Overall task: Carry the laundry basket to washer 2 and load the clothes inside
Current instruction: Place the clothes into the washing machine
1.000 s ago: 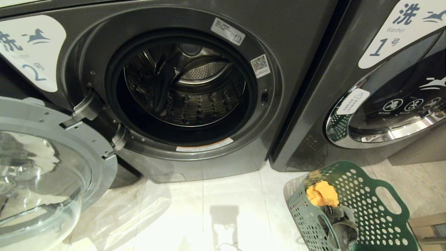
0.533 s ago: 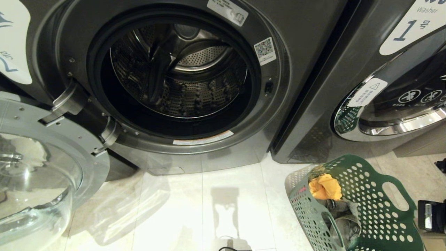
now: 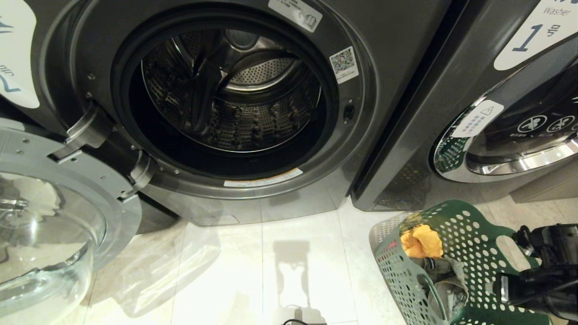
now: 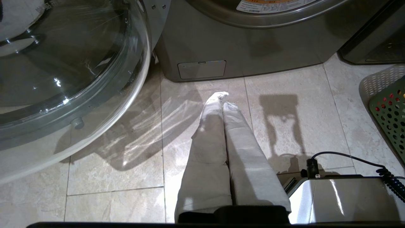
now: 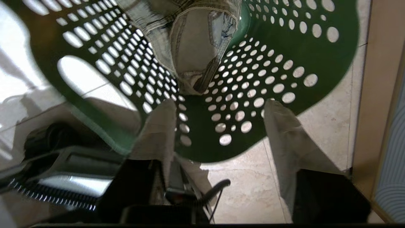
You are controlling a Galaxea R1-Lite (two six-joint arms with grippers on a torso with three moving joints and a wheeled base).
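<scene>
My right end effector (image 5: 218, 126) hangs at the lower right of the frame over the laundry basket (image 3: 474, 253), fingers apart, nothing held. The clothes (image 3: 422, 241) lie inside (yellow cloth on top). Washer 2 (image 3: 384, 67) gapes open, upper left. My left end effector (image 4: 221, 98) is pressed together.

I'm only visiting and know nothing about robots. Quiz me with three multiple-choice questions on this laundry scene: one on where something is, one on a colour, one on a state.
1. Where does the laundry basket stand?
A. inside the drum
B. on the floor before washer 1
C. on top of a washer

2. What colour is the topmost cloth in the basket?
A. yellow-orange
B. blue
C. white

3. How is the door of washer 2?
A. shut
B. missing
C. swung open

Answers: 1 B, it sits on the tiles below the machine marked 1. 2 A, a yellow-orange bundle lies over the jeans. 3 C, the glass door hangs aside and the drum shows.
</scene>
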